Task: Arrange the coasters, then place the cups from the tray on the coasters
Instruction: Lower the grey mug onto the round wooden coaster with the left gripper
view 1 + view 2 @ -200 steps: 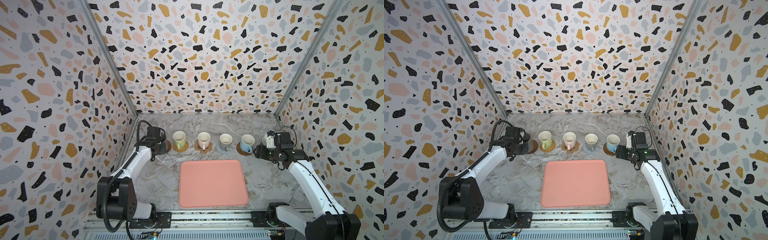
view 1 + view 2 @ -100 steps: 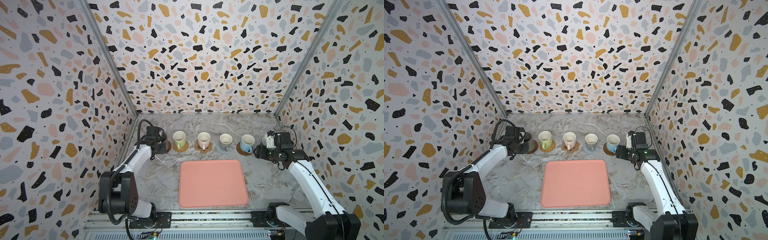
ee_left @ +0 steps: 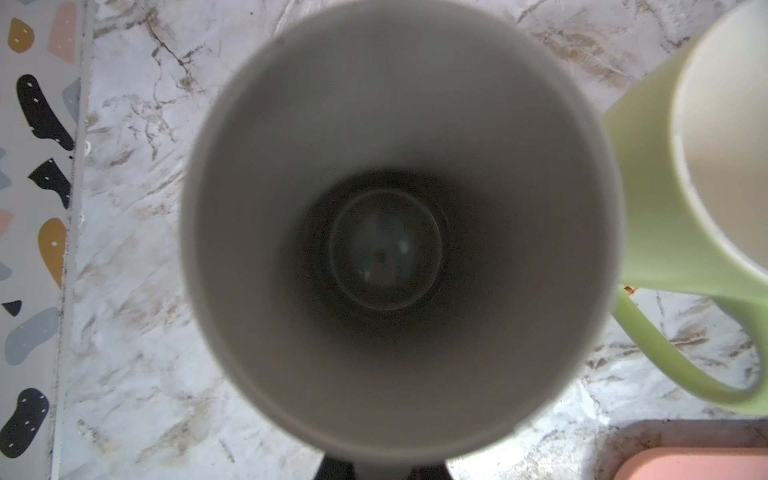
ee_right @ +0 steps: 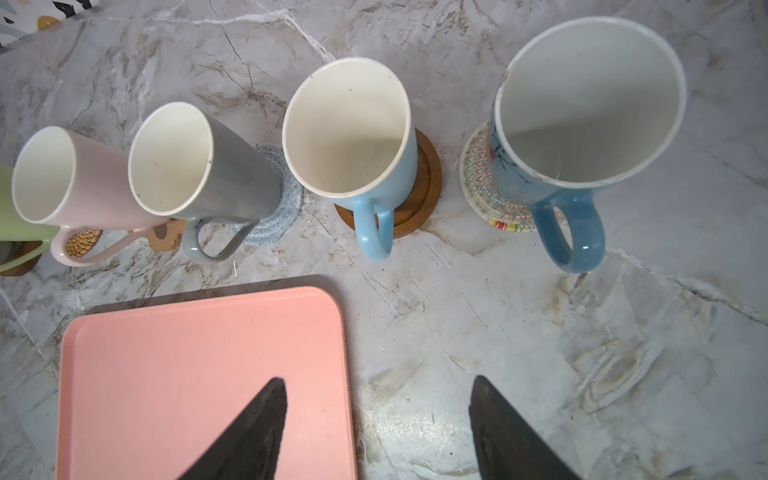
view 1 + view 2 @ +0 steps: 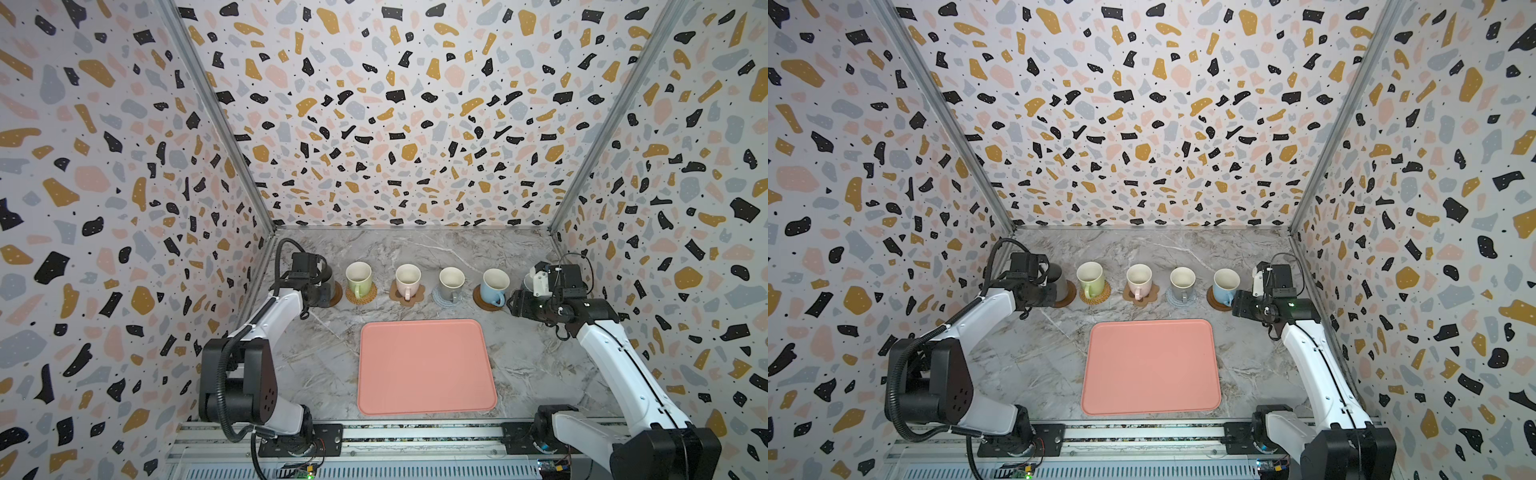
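My left gripper (image 3: 382, 471) is shut on the handle of the tall dark grey cup (image 3: 395, 232), which stands over a brown coaster (image 5: 336, 296) at the row's left end; whether it rests on it I cannot tell. The green cup (image 5: 358, 277), pink cup (image 5: 408, 279), grey cup (image 5: 451, 282) and light blue cup (image 5: 494, 284) each sit on a coaster. A darker blue cup (image 4: 582, 124) stands on the cream woven coaster (image 4: 478, 183). My right gripper (image 4: 378, 379) hangs open and empty between it and the bare pink tray (image 5: 424, 365).
The row of cups runs across the marble table, beyond the tray's far edge. Patterned walls close in on the left, right and back. The arm bases sit on a rail (image 5: 374, 436) along the front edge.
The left arm has shifted slightly with the dark grey cup still in its grip. The right arm has not moved.
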Robot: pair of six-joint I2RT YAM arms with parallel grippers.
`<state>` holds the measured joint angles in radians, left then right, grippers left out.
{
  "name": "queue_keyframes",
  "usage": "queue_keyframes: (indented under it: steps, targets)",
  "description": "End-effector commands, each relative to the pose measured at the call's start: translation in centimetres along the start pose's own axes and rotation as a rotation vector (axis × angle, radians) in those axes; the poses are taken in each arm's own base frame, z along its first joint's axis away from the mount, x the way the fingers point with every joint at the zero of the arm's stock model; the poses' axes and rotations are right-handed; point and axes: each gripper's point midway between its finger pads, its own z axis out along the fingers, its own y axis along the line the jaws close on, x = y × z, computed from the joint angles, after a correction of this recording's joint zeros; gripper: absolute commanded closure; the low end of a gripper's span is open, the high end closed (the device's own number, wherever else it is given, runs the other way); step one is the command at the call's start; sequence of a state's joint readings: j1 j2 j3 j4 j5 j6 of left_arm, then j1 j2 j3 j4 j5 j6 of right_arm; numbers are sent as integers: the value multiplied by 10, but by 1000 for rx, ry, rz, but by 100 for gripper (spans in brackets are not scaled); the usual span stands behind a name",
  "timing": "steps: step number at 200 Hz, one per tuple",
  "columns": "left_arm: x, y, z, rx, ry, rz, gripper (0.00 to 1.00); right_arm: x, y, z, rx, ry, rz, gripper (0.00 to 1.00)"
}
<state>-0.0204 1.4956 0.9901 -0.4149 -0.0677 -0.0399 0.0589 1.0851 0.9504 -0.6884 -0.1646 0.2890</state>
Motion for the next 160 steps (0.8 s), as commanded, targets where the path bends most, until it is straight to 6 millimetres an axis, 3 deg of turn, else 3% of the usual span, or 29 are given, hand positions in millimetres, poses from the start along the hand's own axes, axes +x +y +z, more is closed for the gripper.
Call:
queue_keyframes:
  steps: [1, 160]
  targets:
    - [-35, 4, -7, -5, -130, -9, 87, -3, 0, -10, 8, -16, -6, 28]
    - [-36, 2, 2, 25, -122, -8, 87, -2, -1, -8, 9, -11, -5, 28]
